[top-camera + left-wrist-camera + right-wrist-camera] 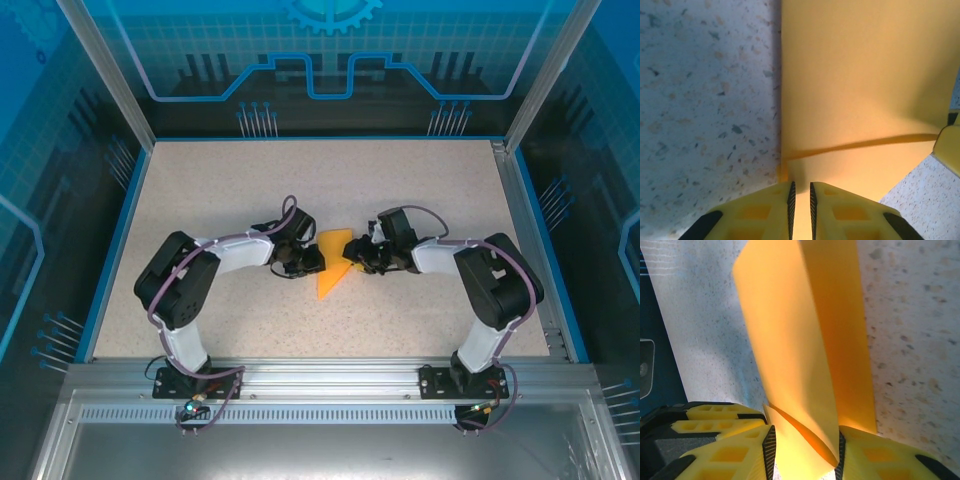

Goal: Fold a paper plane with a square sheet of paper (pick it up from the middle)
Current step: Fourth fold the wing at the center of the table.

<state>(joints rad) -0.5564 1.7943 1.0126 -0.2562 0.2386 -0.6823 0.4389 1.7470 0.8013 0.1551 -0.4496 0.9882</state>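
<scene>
**Q:** Overhead camera first. What do you have?

**Op:** The paper (333,268) is at the middle of the table (250,180), an orange-yellow piece that narrows to a point towards the near left. I have both arms reaching in to it. The left gripper (312,262) is at its left edge and the right gripper (358,262) at its right edge. From up here I cannot tell how the jaws stand.

**Q:** Left wrist camera?

**Op:** The left gripper (801,192) has its jaws almost together. Only a thin slot separates them, and I see orange-yellow inside it, so I log this one as slightly open over the paper (860,75). The sheet spreads away from the fingertips and to the right. It has a straight left edge, and a raised fold line crosses it. There is speckled table (705,100) to the left.

**Q:** Right wrist camera?

**Op:** The right gripper (805,450) has a wider gap, and the paper (790,350) spans it from pad to pad. I log this one as part open around a loose, doubled-over part. Two layers rise away from the fingers, bowed rather than flat. The table (910,340) is on the right.
</scene>
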